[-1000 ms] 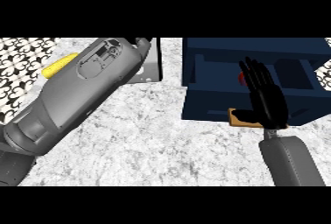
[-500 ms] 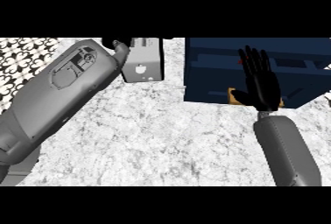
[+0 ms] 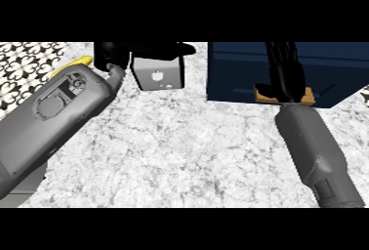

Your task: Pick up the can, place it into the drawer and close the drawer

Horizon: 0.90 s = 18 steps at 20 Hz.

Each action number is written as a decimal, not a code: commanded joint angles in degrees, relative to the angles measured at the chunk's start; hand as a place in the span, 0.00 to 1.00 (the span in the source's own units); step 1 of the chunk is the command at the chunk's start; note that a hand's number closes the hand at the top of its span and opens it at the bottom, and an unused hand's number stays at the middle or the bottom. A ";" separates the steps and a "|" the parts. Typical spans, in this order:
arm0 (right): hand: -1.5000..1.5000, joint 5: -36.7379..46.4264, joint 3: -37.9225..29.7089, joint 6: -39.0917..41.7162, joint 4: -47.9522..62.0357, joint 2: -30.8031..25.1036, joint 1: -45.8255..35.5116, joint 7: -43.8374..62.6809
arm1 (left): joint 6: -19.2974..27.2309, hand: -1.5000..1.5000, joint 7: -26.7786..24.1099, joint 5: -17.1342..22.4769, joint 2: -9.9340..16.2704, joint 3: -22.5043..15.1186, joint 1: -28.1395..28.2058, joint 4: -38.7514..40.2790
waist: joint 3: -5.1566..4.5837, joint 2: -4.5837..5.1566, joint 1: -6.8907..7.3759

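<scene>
The left hand (image 3: 137,51) is empty — right hand (image 3: 287,73) straight-fingered over the drawer (image 3: 238,73).

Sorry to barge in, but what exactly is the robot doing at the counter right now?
The robot's left hand is empty, in front of a grey box-shaped object near the counter's far edge. Its right hand, fingers straight, reaches over the dark blue drawer, just above the drawer's wooden handle. The can is already in the drawer.
</scene>
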 commanded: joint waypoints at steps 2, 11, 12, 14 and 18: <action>0.00 0.40 -2.27 -2.94 10.65 -0.53 -8.32 0.21 | -0.91 0.00 -0.45 -0.36 2.29 0.80 5.38 -5.69 | 0.52 0.97 0.94; 0.00 1.12 -4.16 -3.15 19.89 -1.20 -17.97 1.97 | -0.30 0.00 -1.52 -2.53 3.20 0.41 11.65 -10.34 | 0.51 1.52 1.47; 0.00 0.82 -4.66 -4.87 20.37 -1.33 -17.21 1.44 | -1.14 0.00 1.34 -2.61 5.21 0.88 8.41 -11.62 | 0.59 1.53 1.78; 0.00 0.48 -5.41 -4.57 20.99 -2.55 -18.98 1.81 | -0.42 0.00 -0.33 -2.58 2.71 0.21 11.04 -12.40 | 0.56 1.85 2.13; 0.00 -0.44 -6.16 -3.90 22.02 -2.38 -21.14 0.09 | -2.05 0.00 -1.55 -3.14 4.36 1.37 12.51 -12.01 | 0.55 2.07 1.77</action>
